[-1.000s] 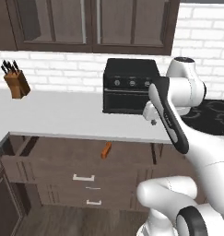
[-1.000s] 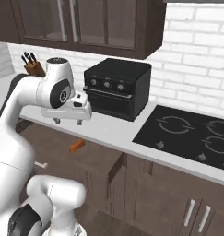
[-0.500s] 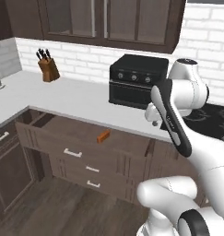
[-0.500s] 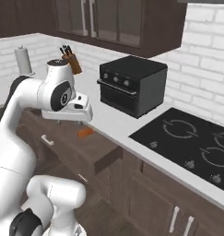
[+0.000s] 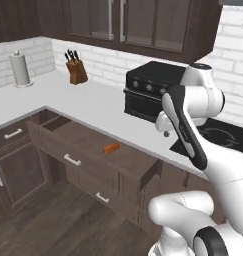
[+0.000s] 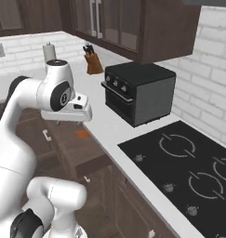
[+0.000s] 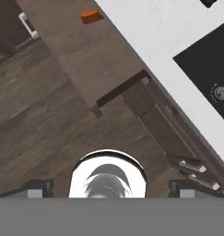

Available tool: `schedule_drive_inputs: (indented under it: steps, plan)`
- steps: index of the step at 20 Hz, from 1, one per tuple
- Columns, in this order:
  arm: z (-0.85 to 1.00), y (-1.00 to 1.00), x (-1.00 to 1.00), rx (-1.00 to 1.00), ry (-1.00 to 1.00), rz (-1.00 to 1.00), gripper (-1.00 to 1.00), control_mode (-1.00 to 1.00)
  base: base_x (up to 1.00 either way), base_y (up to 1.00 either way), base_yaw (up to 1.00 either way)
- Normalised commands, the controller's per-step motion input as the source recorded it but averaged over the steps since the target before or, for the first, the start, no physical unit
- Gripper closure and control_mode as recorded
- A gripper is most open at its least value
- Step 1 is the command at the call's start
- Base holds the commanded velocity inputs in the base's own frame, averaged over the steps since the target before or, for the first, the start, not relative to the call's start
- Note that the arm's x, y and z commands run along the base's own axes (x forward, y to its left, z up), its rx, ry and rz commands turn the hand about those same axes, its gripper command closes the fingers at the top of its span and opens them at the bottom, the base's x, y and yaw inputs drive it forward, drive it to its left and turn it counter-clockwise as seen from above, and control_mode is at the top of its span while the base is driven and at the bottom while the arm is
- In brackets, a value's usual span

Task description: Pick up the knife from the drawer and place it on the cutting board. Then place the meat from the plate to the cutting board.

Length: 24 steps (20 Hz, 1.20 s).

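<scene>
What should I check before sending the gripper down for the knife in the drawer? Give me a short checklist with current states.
1. Drawer pulled open: ok, its inside is exposed in both base views.
2. Knife visible and unobstructed: ok, the orange handle lies alone on the drawer floor; the blade is too small to make out.
3. Gripper open and empty: ok, fingertips stand wide apart with nothing between them.
4. Gripper lined up over the knife: not ok, in the hand view the knife sits far toward the top edge.
5. Cutting board located: cannot tell.
6. Plate with meat located: cannot tell.
</scene>
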Motion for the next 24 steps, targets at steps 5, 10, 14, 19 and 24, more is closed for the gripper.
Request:
schedule_drive_inputs:
  steps: [5, 10, 14, 19, 24]
  plan:
    - [-0.02, 0.0, -0.01, 0.01, 0.02, 0.0, -1.0, -1.0, 0.11, -0.28, 0.07]
    - [-0.83, 0.48, 0.0, -0.01, 0.24, -0.01, -1.0, -1.0, 0.0, 0.0, 0.0]
    - [-1.0, 1.0, 0.74, -0.08, 0.32, 0.0, -1.0, -1.0, 0.0, 0.0, 0.0]
    - [-0.77, 0.77, 1.0, 0.0, 0.15, -0.01, -1.0, -1.0, 0.0, 0.0, 0.0]
    - [-0.77, 0.25, 0.92, 0.0, 0.04, 0.0, -1.0, -1.0, 0.0, 0.0, 0.0]
